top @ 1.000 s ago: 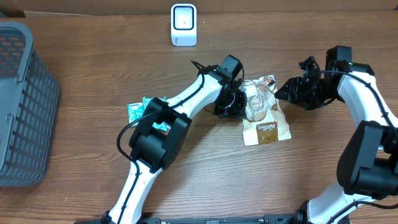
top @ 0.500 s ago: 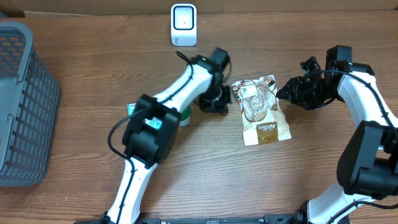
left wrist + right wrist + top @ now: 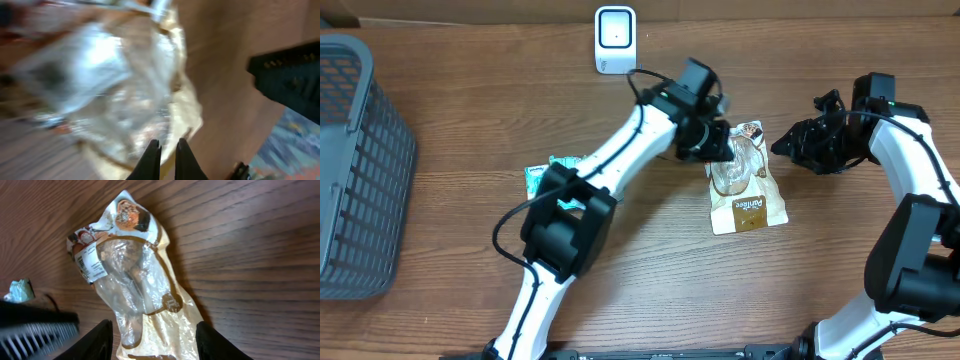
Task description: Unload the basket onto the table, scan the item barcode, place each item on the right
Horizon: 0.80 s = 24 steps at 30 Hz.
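Snack bag (image 3: 747,185) flat on counter (image 3: 450,270), unscanned; left jaws clenched empty, just swung back to it; right jaws released.

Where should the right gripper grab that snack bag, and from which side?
I'd pinch the bag by its flat tan border on the right edge, coming in low from the right. It lies flat with a puffy clear middle, so only the thin border suits a pinch. The open right gripper faces that side; the shut left gripper crowds the top left corner.
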Available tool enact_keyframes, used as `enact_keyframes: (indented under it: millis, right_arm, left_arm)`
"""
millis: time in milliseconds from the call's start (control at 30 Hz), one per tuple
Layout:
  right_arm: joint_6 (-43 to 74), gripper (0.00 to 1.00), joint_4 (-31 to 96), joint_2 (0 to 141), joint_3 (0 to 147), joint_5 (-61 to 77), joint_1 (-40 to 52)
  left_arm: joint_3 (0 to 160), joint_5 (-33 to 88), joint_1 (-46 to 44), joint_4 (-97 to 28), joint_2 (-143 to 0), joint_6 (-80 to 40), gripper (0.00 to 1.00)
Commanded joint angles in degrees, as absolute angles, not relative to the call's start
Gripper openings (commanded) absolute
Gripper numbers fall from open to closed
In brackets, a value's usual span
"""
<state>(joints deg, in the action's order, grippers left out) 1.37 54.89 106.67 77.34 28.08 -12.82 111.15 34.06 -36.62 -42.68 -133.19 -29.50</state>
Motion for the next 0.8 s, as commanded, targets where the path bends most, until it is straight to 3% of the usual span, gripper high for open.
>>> enact_keyframes:
  millis: [0,767]
  right_arm:
    - [1.8,0.51,54.8,106.8,77.1,28.2,-13.3]
    - [0.7,0.51,55.8,106.8,77.1,28.2,-12.8]
  left_arm:
    - [111.7,35.0,-38.4,-41.2,-135.0,-28.4,0.04]
    - [111.0,22.9,-38.4,-55.1,-140.3,-26.9,0.04]
